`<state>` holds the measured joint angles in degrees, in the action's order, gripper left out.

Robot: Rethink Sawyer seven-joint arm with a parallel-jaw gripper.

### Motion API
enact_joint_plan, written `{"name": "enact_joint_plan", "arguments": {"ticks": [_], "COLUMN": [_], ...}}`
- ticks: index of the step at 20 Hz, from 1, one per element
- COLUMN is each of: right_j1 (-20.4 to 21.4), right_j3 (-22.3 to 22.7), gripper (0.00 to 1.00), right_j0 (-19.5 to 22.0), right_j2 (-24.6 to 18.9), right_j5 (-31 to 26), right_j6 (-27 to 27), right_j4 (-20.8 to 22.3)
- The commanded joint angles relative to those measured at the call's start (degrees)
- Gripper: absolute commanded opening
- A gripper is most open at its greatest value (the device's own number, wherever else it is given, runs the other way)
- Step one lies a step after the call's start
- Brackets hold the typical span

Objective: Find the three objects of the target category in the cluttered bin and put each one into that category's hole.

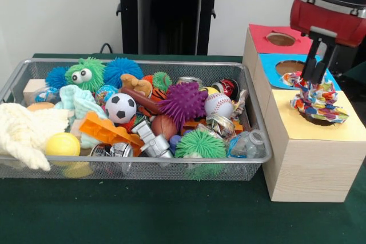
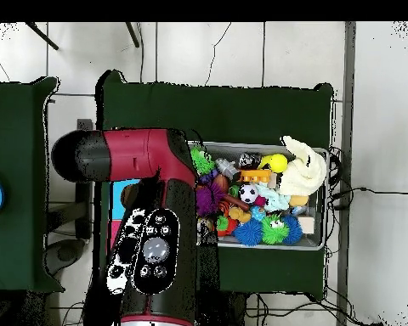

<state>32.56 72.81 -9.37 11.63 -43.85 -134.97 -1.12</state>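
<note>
Multicoloured patterned cloth (image 1: 317, 100) hangs clenched in the black tool (image 1: 314, 77) over the yellow-topped hole of the pale wooden box (image 1: 309, 164), beside the toy-crammed wire mesh bin (image 1: 260, 121).

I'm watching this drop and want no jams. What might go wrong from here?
1. The tool holds the multicoloured cloth over the yellow-topped hole. The cloth spreads past the hole's edge, so on release it may drape on the rim rather than fall in.
2. A fold could snag on the tool and lift out again.
3. The arm hides the wooden box from the overhead view, so only the front view can confirm the drop.
</note>
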Motion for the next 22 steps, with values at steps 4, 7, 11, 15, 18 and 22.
{"name": "enact_joint_plan", "arguments": {"ticks": [4, 7, 11, 15, 18, 22], "right_j1": [1.1, 0.5, -0.2, -0.4, -1.2, -0.8], "right_j3": [9.3, 8.9, 8.1, 8.4, 8.6, 10.0], "gripper": [0.0, 0.0, 0.0, 0.0, 0.0, 0.0], "right_j0": [1.0, 0.8, 0.9, 0.3, 0.5, 0.4], "right_j2": [-4.7, -4.6, -5.1, -4.7, -5.1, -5.2], "right_j5": [3.5, 3.9, 4.2, 5.0, 7.2, 8.5], "right_j6": [2.3, 2.0, 1.8, 0.5, 0.1, -0.4], "right_j4": [3.7, 4.3, 4.6, 5.3, 5.7, 5.6]}}
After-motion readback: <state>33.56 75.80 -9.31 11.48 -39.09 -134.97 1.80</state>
